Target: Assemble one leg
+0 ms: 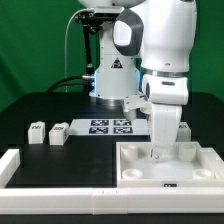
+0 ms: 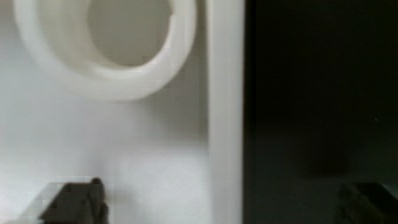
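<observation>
White legs (image 1: 58,131) lie well apart from the spread gripper (image 1: 157,154).

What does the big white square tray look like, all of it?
The tabletop is a large white square tray, plastic by its look, lying flat on the black table at the exterior view's right. It has a raised rim and round raised posts at the corners. The wrist view shows a smooth round ring moulded into it. The gripper hangs low over its back rim, jaws apart; whether they touch it cannot be told.
</observation>
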Robot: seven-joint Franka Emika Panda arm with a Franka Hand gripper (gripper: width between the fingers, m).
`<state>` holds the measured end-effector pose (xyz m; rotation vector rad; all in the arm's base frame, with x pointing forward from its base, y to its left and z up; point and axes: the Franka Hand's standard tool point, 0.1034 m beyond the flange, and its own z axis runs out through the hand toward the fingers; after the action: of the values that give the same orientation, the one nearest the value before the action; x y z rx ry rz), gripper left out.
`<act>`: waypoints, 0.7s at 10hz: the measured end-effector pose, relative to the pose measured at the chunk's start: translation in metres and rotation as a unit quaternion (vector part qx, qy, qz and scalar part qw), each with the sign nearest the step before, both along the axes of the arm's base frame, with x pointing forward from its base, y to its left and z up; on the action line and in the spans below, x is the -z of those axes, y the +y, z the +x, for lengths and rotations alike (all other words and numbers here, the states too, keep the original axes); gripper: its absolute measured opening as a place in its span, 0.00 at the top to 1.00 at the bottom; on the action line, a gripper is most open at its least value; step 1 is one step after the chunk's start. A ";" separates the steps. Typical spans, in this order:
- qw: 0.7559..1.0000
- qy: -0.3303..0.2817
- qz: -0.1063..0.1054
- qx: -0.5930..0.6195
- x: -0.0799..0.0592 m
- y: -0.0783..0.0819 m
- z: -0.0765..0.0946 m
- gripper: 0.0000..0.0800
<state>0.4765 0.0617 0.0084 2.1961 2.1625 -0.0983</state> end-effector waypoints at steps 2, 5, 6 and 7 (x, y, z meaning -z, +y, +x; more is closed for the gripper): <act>0.999 -0.012 -0.001 0.037 -0.016 0.006 -0.006 0.19; 0.995 -0.035 -0.004 0.089 -0.053 0.021 -0.032 0.19; 0.995 -0.035 -0.003 0.093 -0.053 0.021 -0.032 0.19; 0.995 -0.033 -0.003 0.099 -0.050 0.021 -0.032 0.19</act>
<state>0.4442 0.0824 0.0589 2.3692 1.9044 -0.0384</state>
